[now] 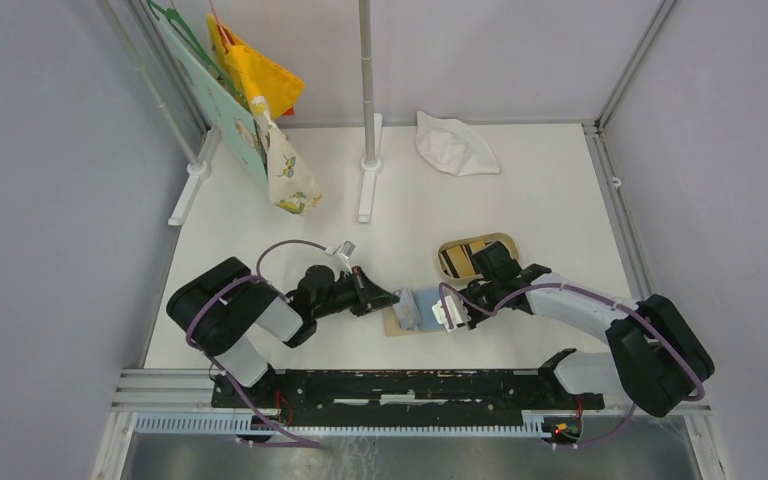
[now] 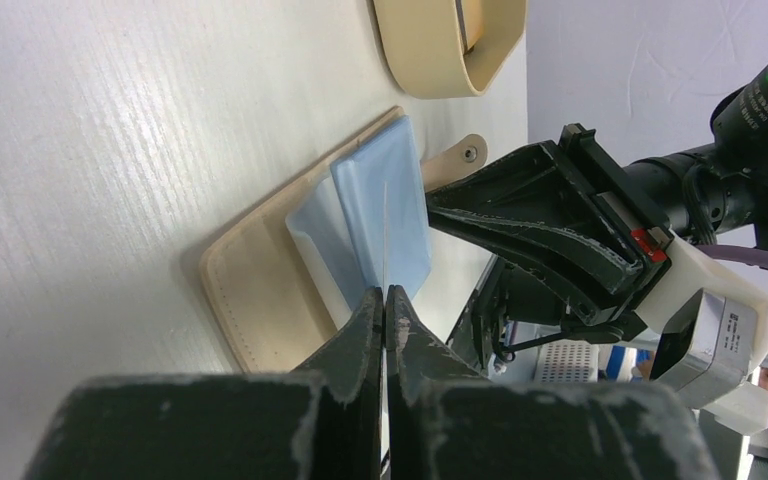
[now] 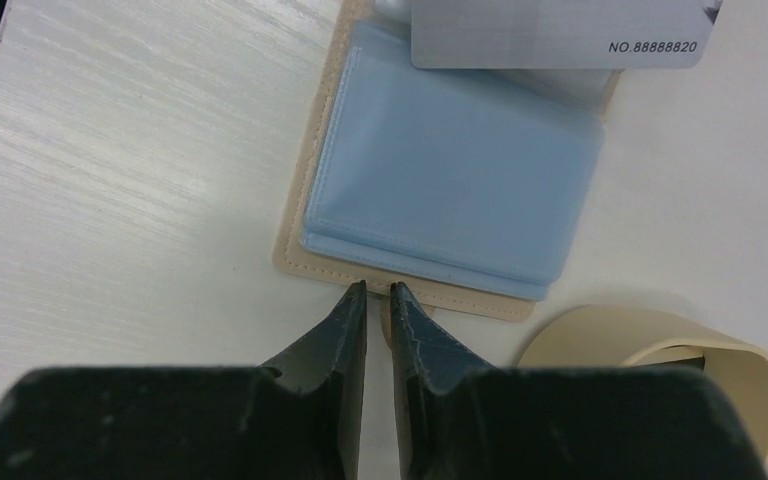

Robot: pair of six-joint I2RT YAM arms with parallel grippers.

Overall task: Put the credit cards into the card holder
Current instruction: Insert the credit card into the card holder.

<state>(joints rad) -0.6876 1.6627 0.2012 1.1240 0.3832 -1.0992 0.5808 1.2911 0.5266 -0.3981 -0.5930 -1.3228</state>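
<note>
Lying open on the bench (image 1: 540, 200): one card holder (image 3: 450, 190). One grey-white card (image 3: 560, 35), cut off by the frame, is clamped in the left gripper (image 2: 385, 295) over it; the right gripper (image 3: 378, 290) is clenched at its edge, hold unclear. One tray (image 3: 640, 330), contents uncountable.

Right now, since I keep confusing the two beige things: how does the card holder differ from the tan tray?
The card holder lies flat and open, light blue lining up; the tan tray is oval with a raised wall. The tray holds cards; the card holder's pocket shows none. The left gripper and right gripper are at the card holder; neither touches the tray. Both are beige and rest on the table.
</note>
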